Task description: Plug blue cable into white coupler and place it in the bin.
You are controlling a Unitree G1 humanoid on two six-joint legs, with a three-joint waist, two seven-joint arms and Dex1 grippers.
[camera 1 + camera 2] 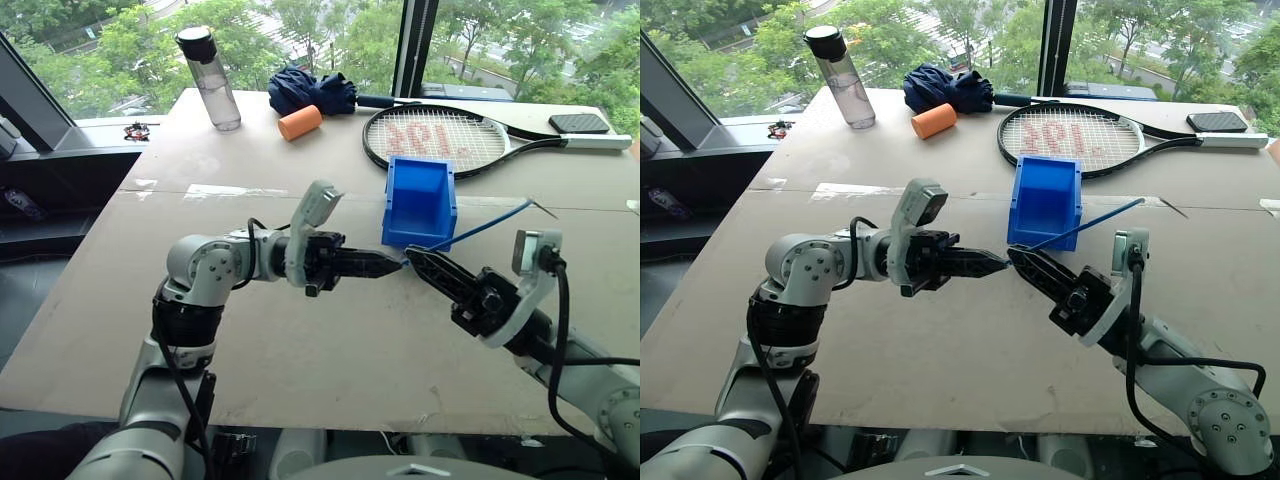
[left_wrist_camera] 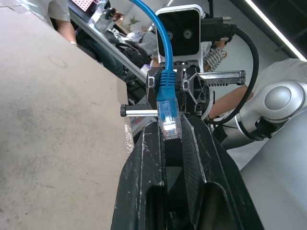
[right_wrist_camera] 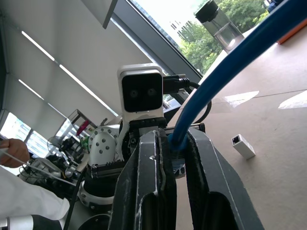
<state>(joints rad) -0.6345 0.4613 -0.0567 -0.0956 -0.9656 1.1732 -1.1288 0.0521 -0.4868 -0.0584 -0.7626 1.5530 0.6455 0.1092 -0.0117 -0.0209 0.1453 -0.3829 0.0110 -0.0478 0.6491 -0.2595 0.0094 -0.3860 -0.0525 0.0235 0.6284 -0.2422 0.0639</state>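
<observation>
Midway across the cardboard-topped bench (image 1: 300, 340), two robot arms meet tip to tip at the centre of the frame, sharing one blue cable (image 1: 485, 226). The left gripper (image 1: 392, 264) has its fingers closed on the clear plug (image 2: 169, 120), which the left wrist view shows pinched between the black fingers (image 2: 144, 158) just below the blue boot. The right gripper (image 1: 412, 256) is clamped on the cable a little behind the plug, as the right wrist view shows, the cord running up between its fingers (image 3: 156, 163). From there the cable trails up and to the right past the bin (image 1: 420, 203), its far end in the air above the bench right of centre. The bin stands upright just behind the meeting grippers, centre of frame. The white coupler (image 3: 243, 146) lies loose on the bench, apart from both grippers, seen at the right of the right wrist view. The cable looks light and limp, likely to sag and swing, so holding near the boot keeps the plug steerable. The plug appears hard, slick and a little fragile at its latch tab; gripping its flat sides seems safest. The coupler seems very light and apt to skid when pushed, so it probably needs to be held by its side walls, socket facing the plug.
</observation>
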